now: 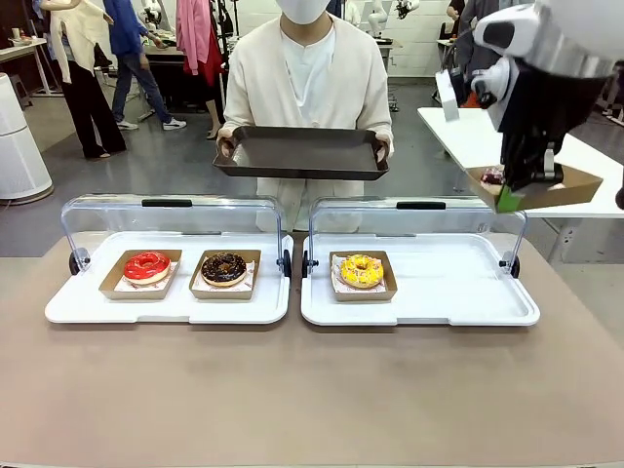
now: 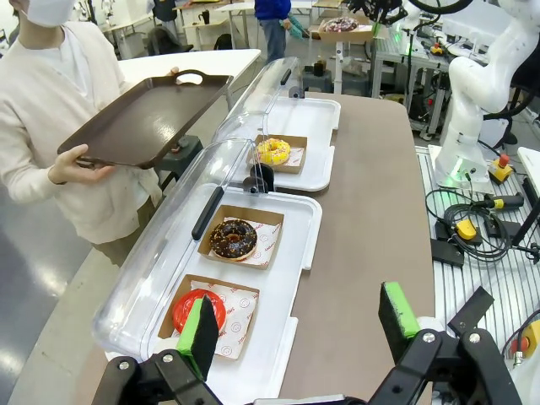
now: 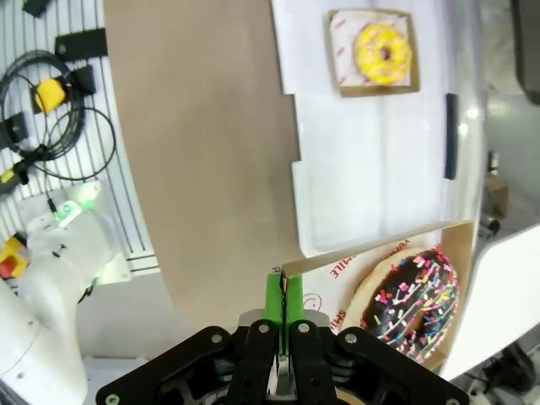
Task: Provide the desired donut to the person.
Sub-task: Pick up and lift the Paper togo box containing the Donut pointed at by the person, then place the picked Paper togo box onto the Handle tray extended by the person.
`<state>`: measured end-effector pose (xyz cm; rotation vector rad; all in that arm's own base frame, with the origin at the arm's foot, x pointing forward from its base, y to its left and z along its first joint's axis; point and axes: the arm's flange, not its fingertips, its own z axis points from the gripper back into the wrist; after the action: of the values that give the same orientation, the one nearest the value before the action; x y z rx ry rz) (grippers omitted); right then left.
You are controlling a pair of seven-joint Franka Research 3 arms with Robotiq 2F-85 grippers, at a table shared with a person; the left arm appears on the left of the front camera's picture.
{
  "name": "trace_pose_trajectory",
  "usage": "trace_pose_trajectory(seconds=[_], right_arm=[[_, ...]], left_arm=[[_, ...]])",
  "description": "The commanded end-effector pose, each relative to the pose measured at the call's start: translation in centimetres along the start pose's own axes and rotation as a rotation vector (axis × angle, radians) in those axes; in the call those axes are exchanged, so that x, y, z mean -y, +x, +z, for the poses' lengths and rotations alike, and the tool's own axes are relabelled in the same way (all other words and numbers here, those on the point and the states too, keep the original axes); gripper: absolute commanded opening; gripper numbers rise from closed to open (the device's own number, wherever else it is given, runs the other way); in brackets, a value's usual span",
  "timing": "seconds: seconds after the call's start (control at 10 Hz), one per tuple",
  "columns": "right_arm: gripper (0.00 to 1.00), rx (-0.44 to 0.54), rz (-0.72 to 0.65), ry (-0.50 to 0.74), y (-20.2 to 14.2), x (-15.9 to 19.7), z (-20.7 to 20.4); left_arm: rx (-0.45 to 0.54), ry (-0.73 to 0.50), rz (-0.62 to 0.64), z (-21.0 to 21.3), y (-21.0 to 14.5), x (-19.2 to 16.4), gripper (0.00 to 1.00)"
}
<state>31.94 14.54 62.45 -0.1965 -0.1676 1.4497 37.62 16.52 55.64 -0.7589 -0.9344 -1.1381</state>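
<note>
Sprinkled donut (image 3: 413, 299) in a cardboard box (image 1: 564, 185) is held up at 2 o'clock, with just the rim pinched tight by the right gripper (image 1: 509, 198). It could easily get tipped out before the tray (image 1: 302, 154) held by the person (image 1: 302, 83) is reached. Left gripper (image 2: 299, 319) is spread wide, empty.

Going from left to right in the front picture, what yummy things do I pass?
First the red-iced donut → chocolate donut → yellow donut → cardboard tray held up in the air by the right hand.
</note>
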Motion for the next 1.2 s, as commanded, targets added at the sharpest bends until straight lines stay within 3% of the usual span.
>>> trace_pose_trajectory(seconds=[0.0, 0.1, 0.2, 1.1], right_arm=[[0.00, 0.026, -0.002, 0.032, 0.0, 2.0, -1.4], [0.00, 0.037, 0.066, 0.056, -0.6, 3.3, -3.5], [0.00, 0.011, -0.005, 0.007, -0.2, 0.8, -0.2], [0.00, 0.011, -0.005, 0.007, -0.2, 0.8, -0.2]], left_arm=[[0.005, 0.011, -0.009, 0.1, 0.1, 0.0, 1.00], [0.005, 0.011, -0.009, 0.1, 0.1, 0.0, 1.00], [0.005, 0.011, -0.009, 0.1, 0.1, 0.0, 1.00], [0.005, 0.011, -0.009, 0.1, 0.1, 0.0, 1.00]])
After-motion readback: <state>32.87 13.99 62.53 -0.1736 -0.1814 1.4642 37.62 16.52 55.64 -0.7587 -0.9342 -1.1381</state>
